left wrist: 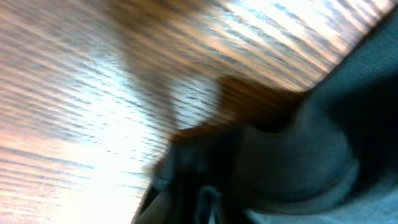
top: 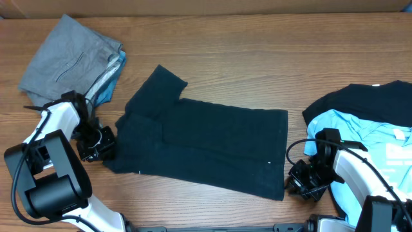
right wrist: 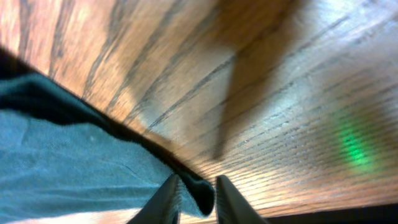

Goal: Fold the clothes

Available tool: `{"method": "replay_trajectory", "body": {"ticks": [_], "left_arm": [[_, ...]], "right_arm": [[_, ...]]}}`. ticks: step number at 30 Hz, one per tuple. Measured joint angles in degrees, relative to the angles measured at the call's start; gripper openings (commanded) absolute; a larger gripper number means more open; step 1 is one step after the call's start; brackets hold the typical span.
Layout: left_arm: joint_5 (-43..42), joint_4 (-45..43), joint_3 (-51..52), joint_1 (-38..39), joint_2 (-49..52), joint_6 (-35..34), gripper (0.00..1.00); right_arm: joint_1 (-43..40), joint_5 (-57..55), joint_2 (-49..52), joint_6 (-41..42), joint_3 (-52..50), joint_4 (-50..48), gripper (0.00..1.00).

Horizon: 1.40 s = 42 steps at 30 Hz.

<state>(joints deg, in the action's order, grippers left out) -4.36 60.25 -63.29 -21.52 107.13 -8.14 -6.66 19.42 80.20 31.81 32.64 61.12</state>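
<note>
The wooden table (top: 257, 51) you are working on carries three lots of laundry. A folded gray garment (top: 67, 58) sits at the far left, and a loose heap of a light blue shirt (top: 360, 138) and a black garment (top: 380, 100) lies at the right. The dark T-shirt (top: 212, 142) is spread flat in the middle with one sleeve pointing up and left.

That middle shirt looks like the piece you are folding, since both arms sit low at its near corners. Your right gripper (right wrist: 198, 190) is at the lower right corner. Its wrist camera shows the fingers (right wrist: 163, 198) drawn nearly together, with the hem corner lying beside them. You do not seem to hold the cloth, which lies flat on the wood.

Your left gripper (top: 100, 143) rests against the lower left edge, well below the sleeve. Its wrist view is blurred and partly filled with dark fabric, so you cannot tell how far the jaws are open or whether they hold cloth.

Matching corner grips would let you carry the near edge over evenly. Confirm both holds first, because a one-sided lift would probably skew the fold.
</note>
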Motion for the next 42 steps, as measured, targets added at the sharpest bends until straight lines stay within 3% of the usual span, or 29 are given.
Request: {"method": "replay_trajectory", "body": {"ticks": [7,10,14,16,17,18,23,28,34,38,42], "left_arm": [[0.0,3.4,-3.7,-0.2,0.0,-0.4,0.47],[-0.5,6.1,-8.4,-0.2,-0.8,-0.2,0.49],[-2.2,8.9,-14.4,-0.2,-3.7,0.7,0.55],[-4.2,9.4,-17.1,-0.2,-5.2,1.8,0.74],[-6.3,9.4,-18.7,-0.2,-5.8,3.3,0.92],[-8.3,9.2,-19.9,-0.2,-6.2,4.2,1.0],[-22.7,6.8,-25.0,3.7,-6.9,15.0,1.0],[-22.6,-0.5,-26.3,12.9,-6.9,17.8,1.0],[-18.3,-17.6,-26.7,21.4,-6.8,14.2,1.0],[-15.5,-19.2,-27.9,21.4,-3.9,10.2,1.0],[-14.2,-20.8,-28.2,21.3,3.0,8.3,0.89]], "right_arm": [[0.0,-0.2,0.0,-0.1,5.0,0.4,0.37],[0.0,-0.2,0.1,-0.9,10.1,-0.3,0.48],[0.0,-0.3,0.1,-3.4,18.0,-3.8,0.48],[0.0,-0.2,0.1,-4.3,21.0,-6.1,0.48],[0.0,-0.2,0.1,-4.7,22.3,-7.2,0.48],[0.0,-0.2,0.1,-4.9,23.7,-8.6,0.48],[0.0,-0.2,0.5,-5.5,25.8,-11.2,0.48],[0.0,0.2,5.7,-7.3,29.3,-9.6,0.54],[0.0,0.7,14.4,-10.9,38.1,-4.7,0.58],[0.0,0.7,16.8,-11.7,41.7,-4.0,0.58],[0.0,0.8,16.8,-12.1,41.9,-2.9,0.58]]}}
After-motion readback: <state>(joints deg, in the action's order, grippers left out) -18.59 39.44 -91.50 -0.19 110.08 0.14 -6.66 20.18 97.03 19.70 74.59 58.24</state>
